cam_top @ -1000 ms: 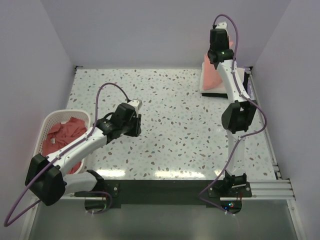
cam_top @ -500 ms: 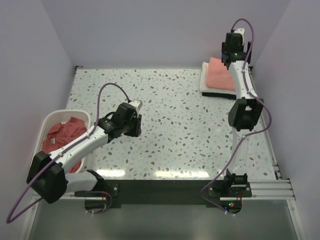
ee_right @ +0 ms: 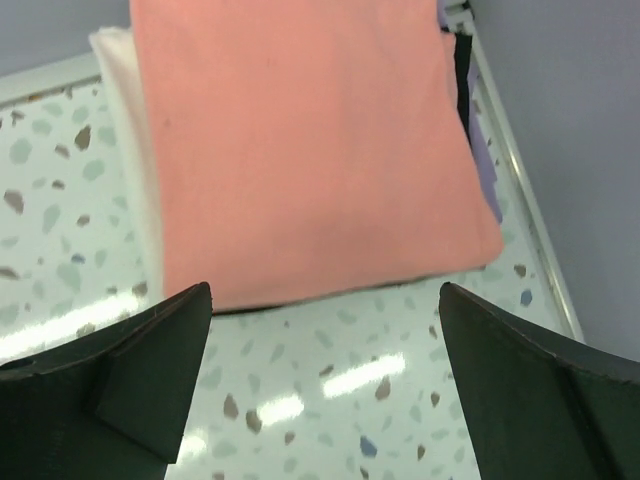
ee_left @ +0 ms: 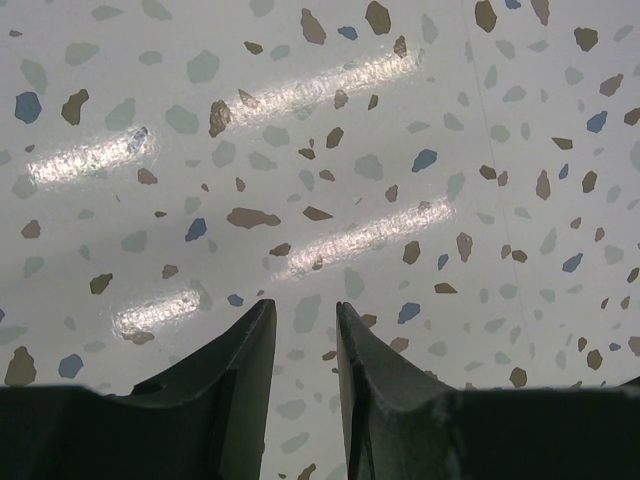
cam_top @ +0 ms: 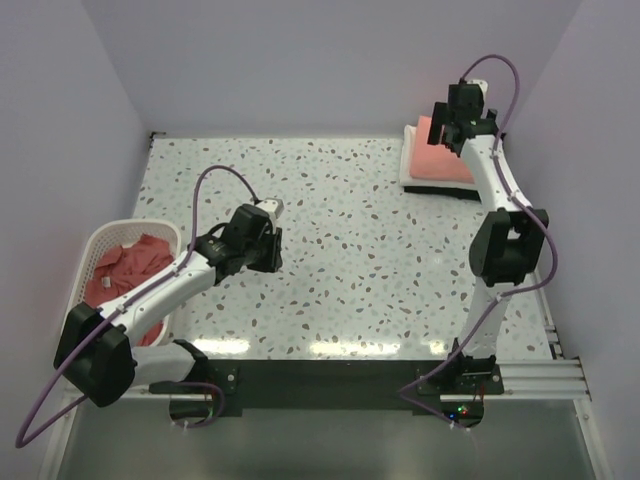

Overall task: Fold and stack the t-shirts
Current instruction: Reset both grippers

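- Where is there room to move?
- Lots in the middle of the speckled table point(cam_top: 350, 230). My left gripper point(ee_left: 303, 312) hangs low over that bare part, left of the middle. Walls stand at the far edge and on both sides. A metal rail point(ee_right: 523, 200) runs along the right edge.
- What are your fingers doing?
- On the left gripper they are close together, with a thin gap and nothing in it. On my right gripper point(ee_right: 325, 290) they are spread wide and hold nothing.
- Where is the shirt?
- One folded pink t-shirt point(ee_right: 300, 150) lies flat in the far right corner, just beside the rail. My right gripper is up above its near edge. Under the shirt a white layer point(ee_right: 120, 120) sticks out on the left side, and something dark point(ee_right: 462, 70) peeks out on the right.
- Any words to read?
- I see a tiny white tag point(cam_top: 106, 283) on the cloth in the basket. It is too small to read.
- What is in the basket?
- The white basket point(cam_top: 85, 250) sits at the left edge, near my left arm. Crumpled pink t-shirts point(cam_top: 130, 265) lie in it in a heap.
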`<control>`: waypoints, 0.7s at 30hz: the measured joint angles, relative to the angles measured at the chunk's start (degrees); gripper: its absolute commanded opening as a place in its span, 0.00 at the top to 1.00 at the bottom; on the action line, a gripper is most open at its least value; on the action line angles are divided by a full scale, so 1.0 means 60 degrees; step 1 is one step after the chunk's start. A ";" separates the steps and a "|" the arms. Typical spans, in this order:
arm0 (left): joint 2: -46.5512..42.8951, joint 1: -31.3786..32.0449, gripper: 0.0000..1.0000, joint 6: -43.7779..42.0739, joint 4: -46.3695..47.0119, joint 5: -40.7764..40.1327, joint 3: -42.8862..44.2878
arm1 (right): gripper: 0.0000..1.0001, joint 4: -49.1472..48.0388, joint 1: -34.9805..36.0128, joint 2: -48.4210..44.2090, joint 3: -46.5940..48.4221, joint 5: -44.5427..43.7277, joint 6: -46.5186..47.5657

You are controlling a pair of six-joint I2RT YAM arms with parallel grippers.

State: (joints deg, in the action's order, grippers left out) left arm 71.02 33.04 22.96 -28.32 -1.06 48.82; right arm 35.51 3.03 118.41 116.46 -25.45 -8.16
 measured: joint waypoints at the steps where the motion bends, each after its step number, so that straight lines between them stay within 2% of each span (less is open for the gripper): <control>1: 0.0000 -0.0007 0.64 -0.0004 0.0000 0.0004 0.0000 | 0.01 -0.0120 0.0062 -0.0481 -0.0616 0.0160 -0.0204; 6: -0.0004 -0.0033 0.64 -0.0004 0.0011 0.0040 0.0000 | 0.01 -0.0586 0.0841 -0.3100 -0.3606 0.0597 -0.1013; 9: -0.0058 -0.0058 0.64 0.0000 0.0025 0.0051 0.0000 | 0.01 -0.0969 0.1854 -0.4783 -0.5592 0.0736 -0.1421; 15: -0.0120 -0.0066 0.64 0.0000 0.0066 0.0066 0.0000 | 0.01 -0.1552 0.3850 -0.7198 -0.9001 0.1282 -0.2284; 21: -0.0168 -0.0066 0.64 0.0004 0.0080 0.0182 0.0000 | 0.01 -0.1523 0.4670 -0.8834 -1.1100 0.2506 -0.3133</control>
State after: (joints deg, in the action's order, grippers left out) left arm 70.02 32.64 22.98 -27.83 0.03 48.82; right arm 26.37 31.05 65.41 49.87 -10.41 -26.96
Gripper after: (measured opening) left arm 0.357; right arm 0.987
